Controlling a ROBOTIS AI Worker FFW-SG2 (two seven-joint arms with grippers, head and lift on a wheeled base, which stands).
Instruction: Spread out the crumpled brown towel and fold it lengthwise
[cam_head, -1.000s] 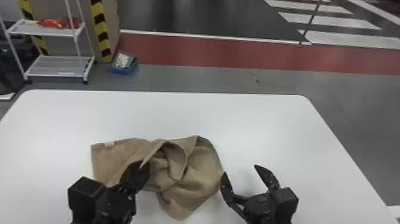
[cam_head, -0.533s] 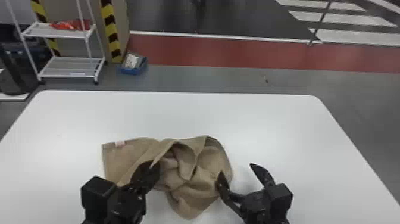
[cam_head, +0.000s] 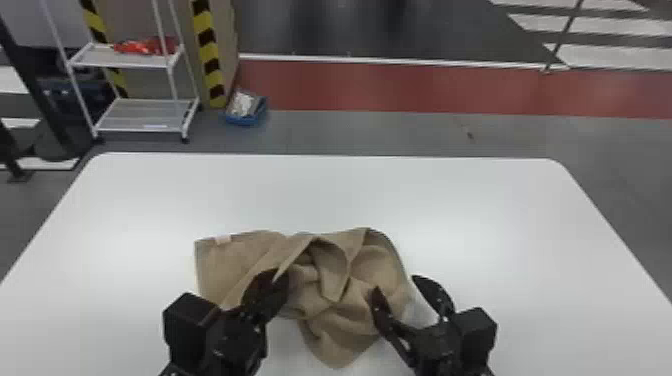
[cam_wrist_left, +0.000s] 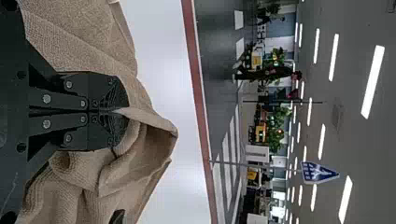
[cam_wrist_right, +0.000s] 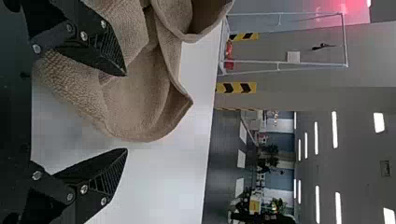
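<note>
The brown towel (cam_head: 325, 295) lies crumpled on the table, its left part flatter with a pale tag at the far left corner. My left gripper (cam_head: 278, 280) is shut on a raised fold near the towel's middle; in the left wrist view the left gripper (cam_wrist_left: 122, 111) pinches the edge of the towel (cam_wrist_left: 154, 122). At the towel's right side stands my right gripper (cam_head: 400, 287), open, one finger over the cloth and the other beyond its edge. In the right wrist view the right gripper (cam_wrist_right: 126, 112) has its fingers apart, the towel (cam_wrist_right: 140, 102) partly between them.
The white table (cam_head: 325, 190) extends around the towel, its rounded far corners in view. Behind it on the floor stand a white wire shelf (cam_head: 145, 117) and a blue bin (cam_head: 245, 112), well beyond the table's far edge.
The head view has shifted, so the table and my left arm appear farther right. My right gripper has moved left relative to the towel, one finger now over the cloth. My left gripper stays at the fold.
</note>
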